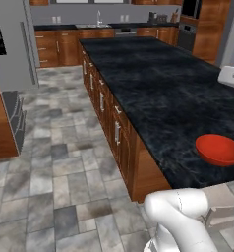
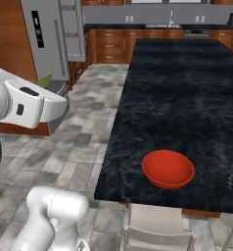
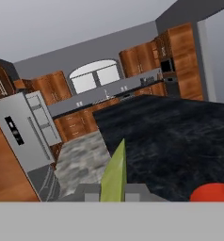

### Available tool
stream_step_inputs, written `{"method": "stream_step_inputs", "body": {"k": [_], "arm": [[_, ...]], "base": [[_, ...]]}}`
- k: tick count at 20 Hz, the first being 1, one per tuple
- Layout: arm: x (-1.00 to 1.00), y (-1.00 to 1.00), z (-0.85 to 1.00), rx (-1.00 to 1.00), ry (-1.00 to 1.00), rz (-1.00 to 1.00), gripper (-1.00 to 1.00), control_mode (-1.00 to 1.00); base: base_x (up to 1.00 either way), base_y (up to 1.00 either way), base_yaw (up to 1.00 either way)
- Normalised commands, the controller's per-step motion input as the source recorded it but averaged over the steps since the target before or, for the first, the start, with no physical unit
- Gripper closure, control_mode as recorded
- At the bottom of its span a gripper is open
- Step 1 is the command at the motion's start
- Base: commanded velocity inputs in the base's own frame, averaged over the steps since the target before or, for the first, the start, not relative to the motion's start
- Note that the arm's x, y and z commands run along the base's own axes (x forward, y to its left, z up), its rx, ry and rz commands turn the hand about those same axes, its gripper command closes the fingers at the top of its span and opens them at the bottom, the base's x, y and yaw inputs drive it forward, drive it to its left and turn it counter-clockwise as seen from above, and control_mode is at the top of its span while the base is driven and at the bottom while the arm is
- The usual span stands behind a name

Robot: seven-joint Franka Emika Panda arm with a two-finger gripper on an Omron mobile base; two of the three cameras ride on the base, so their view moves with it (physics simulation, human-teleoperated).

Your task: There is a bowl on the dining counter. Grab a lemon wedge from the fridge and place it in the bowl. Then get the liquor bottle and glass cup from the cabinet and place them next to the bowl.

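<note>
Fingers [image 3: 113, 192] pinched tight on the upright lemon wedge [image 3: 115, 174], red bowl [image 3: 212, 193] nearby.

Open counter, one obstacle
The dining counter [image 2: 187, 98] lies bare around the bowl [image 2: 168, 168]; the fridge [image 2: 52, 39] door stands open across the tiled aisle.

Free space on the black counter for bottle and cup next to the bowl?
Plenty. The long black marble-look dining counter is bare on every side of the wide red glossy bowl, all the way back. Tightest spot: the narrow strip between bowl and the near edge.
</note>
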Motion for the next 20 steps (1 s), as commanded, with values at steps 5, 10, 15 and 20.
{"method": "stream_step_inputs", "body": {"k": [5,10,15,20], "arm": [[0.00,0.00,0.00,0.00,0.00,0.00,1.00,1.00],[0.00,0.00,0.00,0.00,0.00,0.00,1.00,1.00],[0.45,-0.86,-0.14,0.01,0.36,-0.08,1.00,-1.00],[0.30,-0.55,-0.56,-0.05,0.52,-0.14,1.00,-1.00]], "base": [[0.29,-0.34,0.00],[0.25,-0.63,-0.02],[0.00,0.00,0.00],[0.00,0.00,0.00]]}}
